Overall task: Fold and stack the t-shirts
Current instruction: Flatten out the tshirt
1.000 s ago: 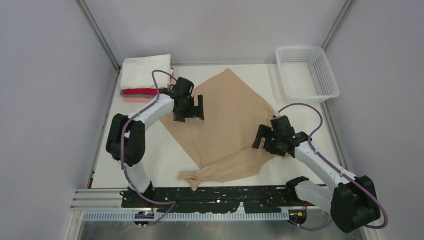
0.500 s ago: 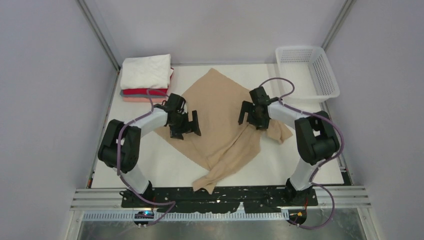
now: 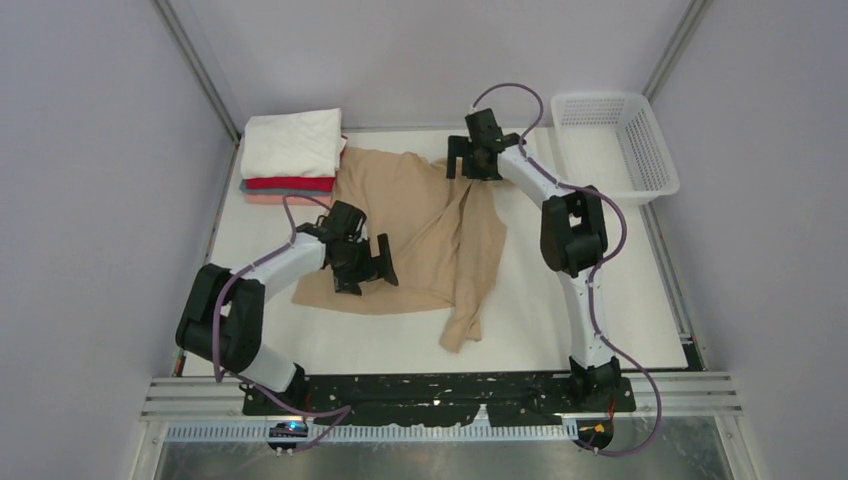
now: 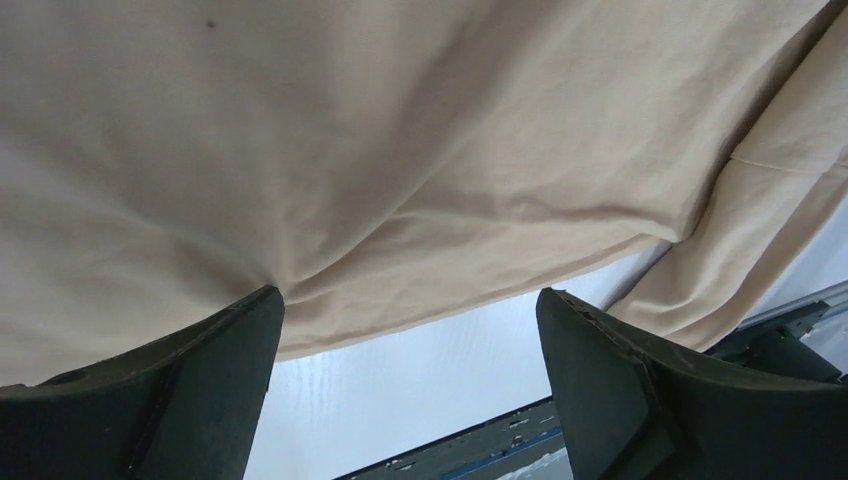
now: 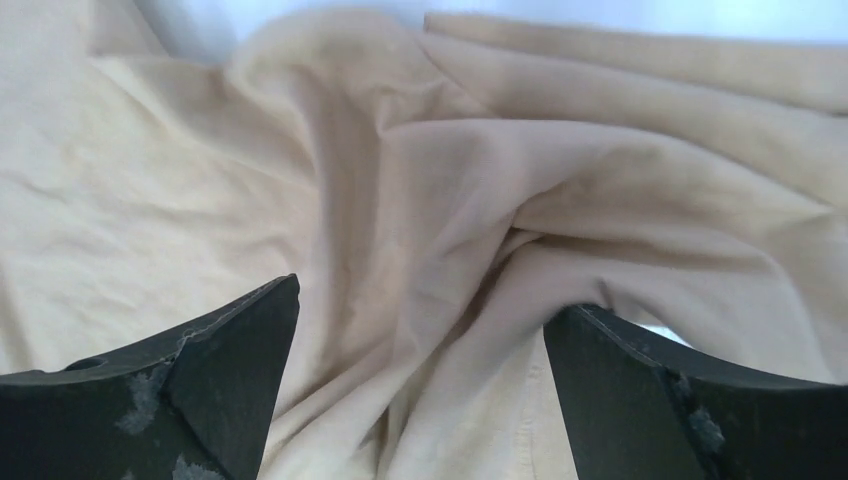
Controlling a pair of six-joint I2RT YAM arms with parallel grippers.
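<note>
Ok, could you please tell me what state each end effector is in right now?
Left end effector: open over the tan t-shirt, holding nothing.
Right end effector: open over a bunched part of the same shirt, holding nothing.

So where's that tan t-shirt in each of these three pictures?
Top external: the tan t-shirt lies rumpled mid-table, between the folded stack and the mesh basket.
Left wrist: the shirt fills the upper picture, its edge above a strip of table.
Right wrist: its bunched folds fill nearly everything.
Shared landmark: the white table, bare beside the shirt's edge; in the right wrist view seemingly only a pale sliver on top.
</note>
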